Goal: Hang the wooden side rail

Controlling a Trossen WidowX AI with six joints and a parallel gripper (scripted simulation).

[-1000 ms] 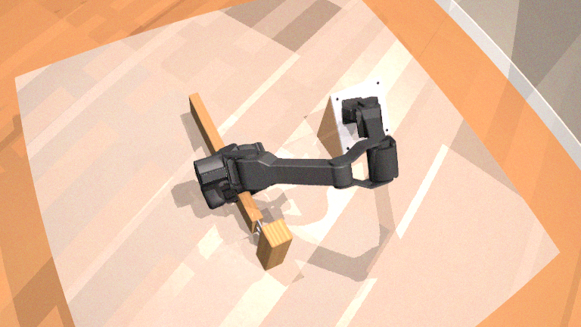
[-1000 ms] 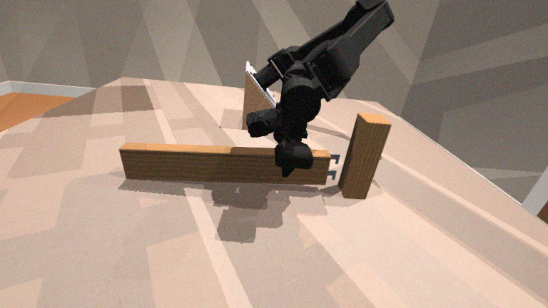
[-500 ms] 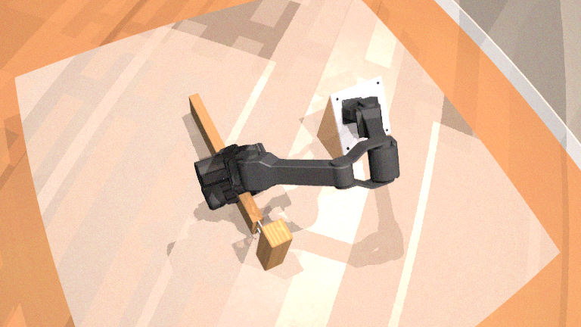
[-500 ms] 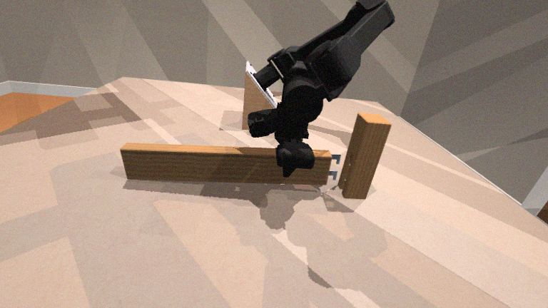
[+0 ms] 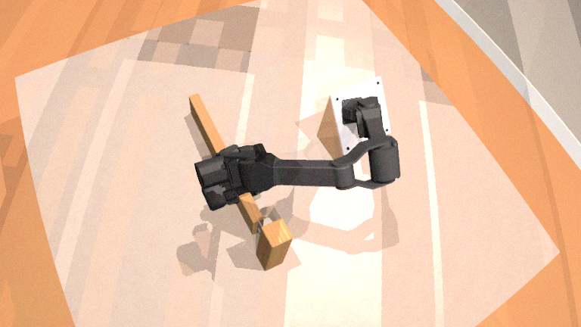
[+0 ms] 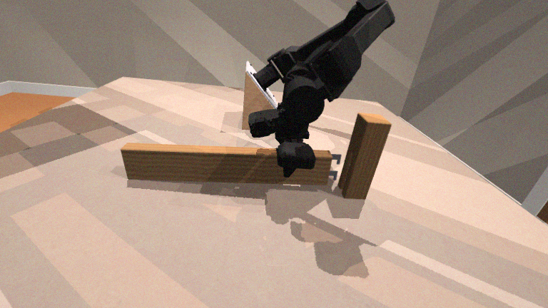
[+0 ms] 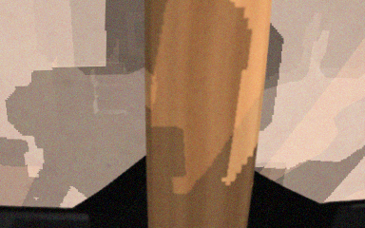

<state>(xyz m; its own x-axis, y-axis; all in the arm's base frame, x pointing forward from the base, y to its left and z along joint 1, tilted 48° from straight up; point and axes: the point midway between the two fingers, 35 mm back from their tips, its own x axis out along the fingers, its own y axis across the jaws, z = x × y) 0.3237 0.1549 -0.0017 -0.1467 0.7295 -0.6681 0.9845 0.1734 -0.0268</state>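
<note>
Exterior view: the tool [image 6: 287, 169] [image 7: 185, 162] is closed partway, clamping the wooden rail [image 5: 206, 124] [image 6: 193, 164] [image 7: 201, 95] near its hooked end, likely to steer the hooks [image 6: 335, 158] postward.

Beyond and above the pincer [image 5: 246, 186] [image 6: 288, 171] rises a grey-brown wall [image 5: 535, 14] [image 6: 141, 18], crossed by slanting bands of paler and darker light. A white baseboard [image 5: 484, 34] [image 6: 44, 83] edges an orange wood-toned floor [image 5: 492, 79] [image 6: 36, 107]. Under the pincer spreads 1 pale pinkish tabletop [image 5: 128, 135] [image 6: 100, 248] [image 7: 48, 43], marked by bright strips and angular grey-brown shadows.
</note>
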